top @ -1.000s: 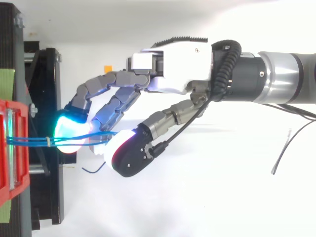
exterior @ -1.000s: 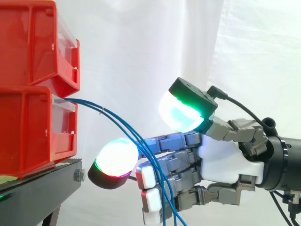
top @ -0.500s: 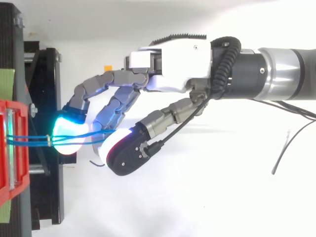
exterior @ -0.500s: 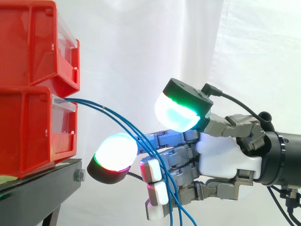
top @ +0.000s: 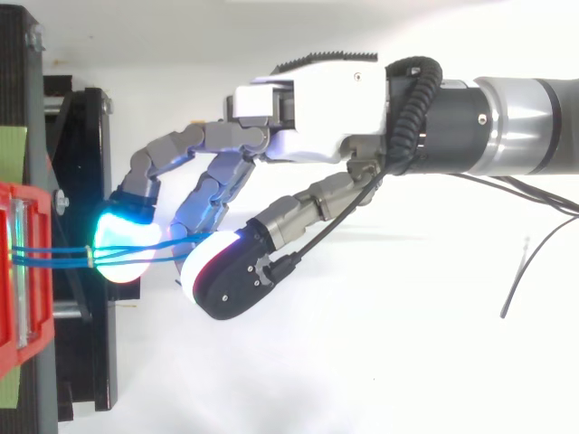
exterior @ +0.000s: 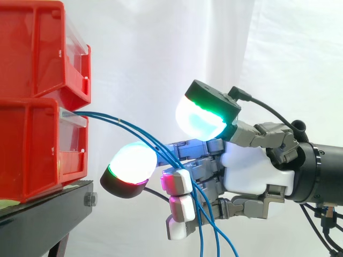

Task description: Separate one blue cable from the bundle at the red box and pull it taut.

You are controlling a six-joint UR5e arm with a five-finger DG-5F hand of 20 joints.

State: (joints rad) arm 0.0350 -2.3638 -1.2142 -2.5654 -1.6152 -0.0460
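A bundle of thin blue cables (exterior: pixel 134 130) comes out of the lower red bin (exterior: pixel 32 150) and droops down to the right. A small band (top: pixel 89 256) holds them together near the bin. My hand (exterior: pixel 252 174) reaches in from the right, level with the bundle. The cables run down through the wide gap between the upper glowing pad (exterior: pixel 201 118) and the lower glowing pad (exterior: pixel 131 167), then across the half-bent lower fingers (exterior: pixel 179 206). Nothing pinches them. From above, the cables cross over the left pad and pass under the right one.
A second red bin (exterior: pixel 32 48) is stacked on the lower one. Both stand on a black stand (exterior: pixel 48 206) at the left. A white curtain hangs behind. A loose black wire (top: pixel 520 271) lies at the right in the top view.
The hand has shifted slightly left toward the bins and a little upward. Its lower fingers have risen along the cables, which now spread out more below them.
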